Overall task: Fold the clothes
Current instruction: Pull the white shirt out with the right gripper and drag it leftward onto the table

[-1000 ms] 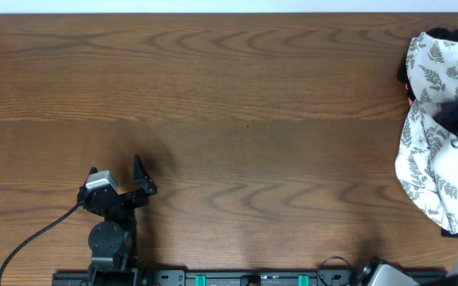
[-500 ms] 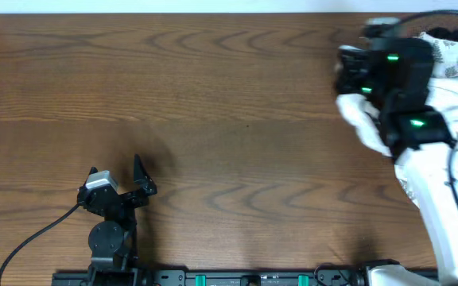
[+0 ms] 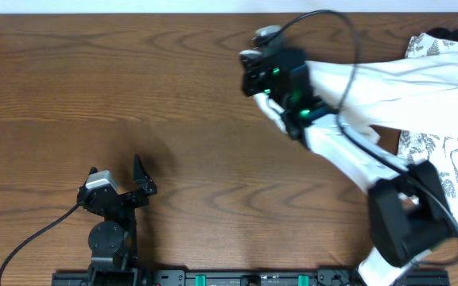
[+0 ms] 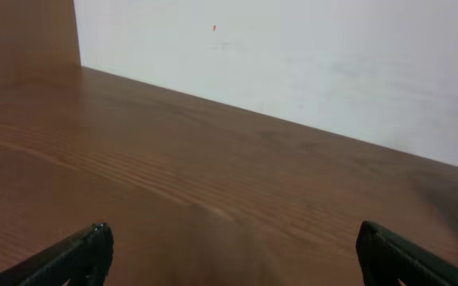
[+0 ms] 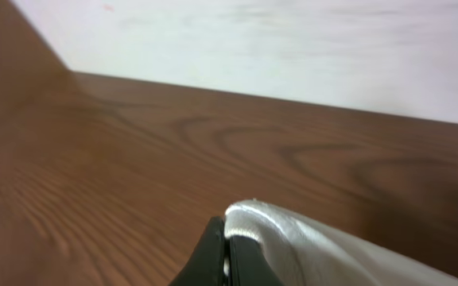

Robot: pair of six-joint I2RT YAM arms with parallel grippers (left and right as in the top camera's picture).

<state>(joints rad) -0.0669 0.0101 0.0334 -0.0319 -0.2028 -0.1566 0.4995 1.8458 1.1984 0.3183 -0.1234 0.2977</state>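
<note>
Over the last second the right pincer (image 5: 225,256) has swung away from the fern-leaf cloth (image 3: 444,163) and out across the table (image 3: 133,71). Its black tips are pressed together on a fold of the white T-shirt (image 3: 396,75). The shirt stretches out behind it as a long, plain white, creased band reaching back over the fern-leaf cloth. The left pincer (image 4: 230,253) has not moved, well apart from the shirt, its tips spread wide over bare wood.
</note>
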